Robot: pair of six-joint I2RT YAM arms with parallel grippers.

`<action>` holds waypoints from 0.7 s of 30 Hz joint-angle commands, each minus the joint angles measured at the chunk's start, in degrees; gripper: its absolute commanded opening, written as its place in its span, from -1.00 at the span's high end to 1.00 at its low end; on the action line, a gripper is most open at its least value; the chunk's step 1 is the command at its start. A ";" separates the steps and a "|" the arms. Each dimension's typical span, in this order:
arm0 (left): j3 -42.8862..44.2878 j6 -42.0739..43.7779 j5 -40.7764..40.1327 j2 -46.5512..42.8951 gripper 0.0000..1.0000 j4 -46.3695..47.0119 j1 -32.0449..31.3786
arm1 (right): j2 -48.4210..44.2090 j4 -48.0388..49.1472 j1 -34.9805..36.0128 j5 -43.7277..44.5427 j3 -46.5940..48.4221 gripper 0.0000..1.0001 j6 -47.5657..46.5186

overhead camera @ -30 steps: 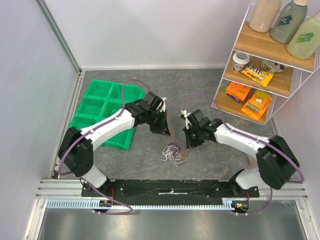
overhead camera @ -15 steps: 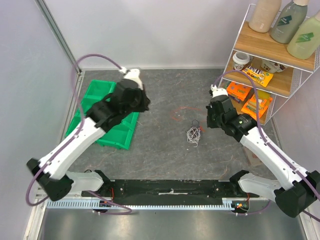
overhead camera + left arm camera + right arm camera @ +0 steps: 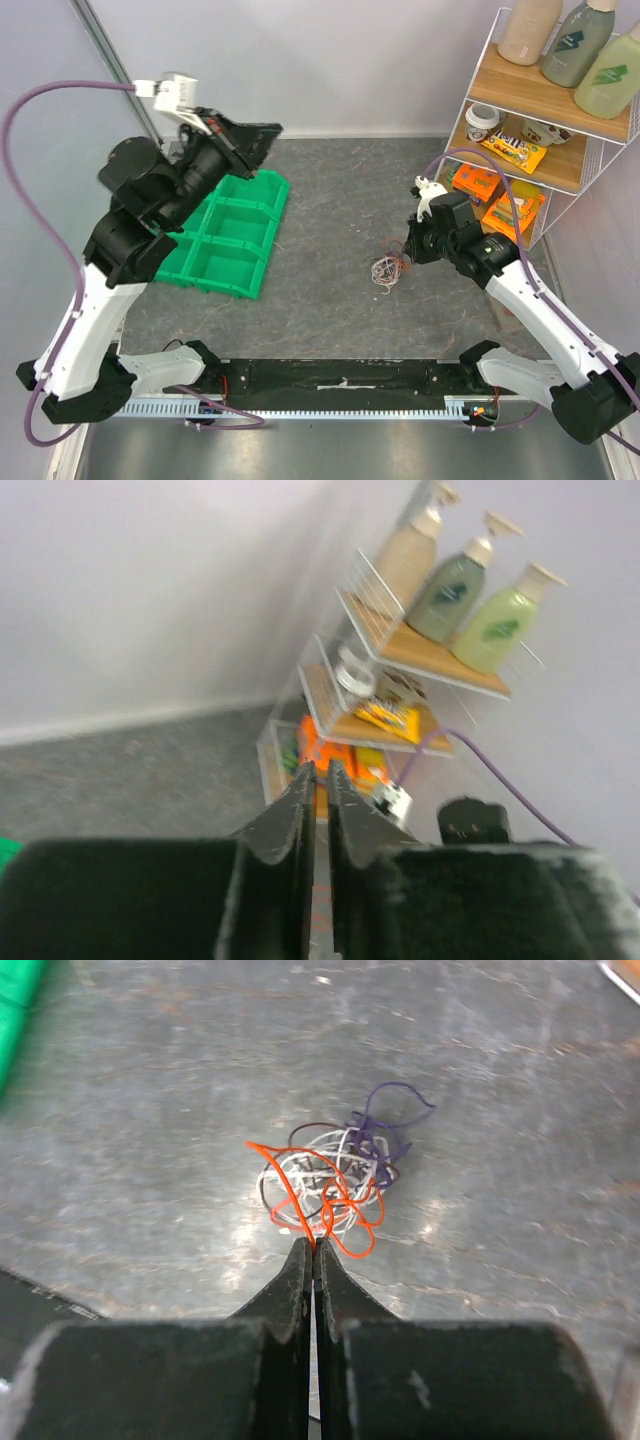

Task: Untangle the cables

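The cables (image 3: 384, 269) are a small clump of white, purple, dark and red-orange wires on the grey table, right of centre. In the right wrist view the clump (image 3: 330, 1175) lies just ahead of the jaws. My right gripper (image 3: 408, 250) is well above the table at the clump's right edge. It (image 3: 313, 1248) is shut on a red-orange cable (image 3: 290, 1190) that runs from the jaw tips into the clump. My left gripper (image 3: 262, 134) is raised high at the back left, far from the cables. Its jaws (image 3: 319, 772) are almost together with nothing visible between them.
A green compartment tray (image 3: 225, 225) lies on the table at the left, below the raised left arm. A white wire shelf (image 3: 530, 130) with bottles, a cup and snack packs stands at the back right; it also shows in the left wrist view (image 3: 400, 670).
The left arm has swung up and back to the left, away from the table. The clump has gone from the near middle to right of centre, with the right gripper beside it.
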 commanded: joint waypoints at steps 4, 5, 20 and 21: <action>-13.84 -4.03 28.64 4.40 0.07 0.56 0.59 | -5.20 8.02 0.12 -18.31 2.40 1.00 -4.99; -17.97 -4.46 31.10 3.79 0.01 3.02 0.85 | -4.94 7.49 0.12 -19.99 2.92 1.00 -5.25; -40.59 -2.09 44.85 7.29 -0.01 18.17 -1.25 | -2.04 7.40 0.12 -29.76 5.03 1.00 -2.09; -40.59 -2.53 43.54 7.47 -0.01 16.68 -1.34 | -2.13 7.31 0.20 -29.24 5.21 1.00 -2.01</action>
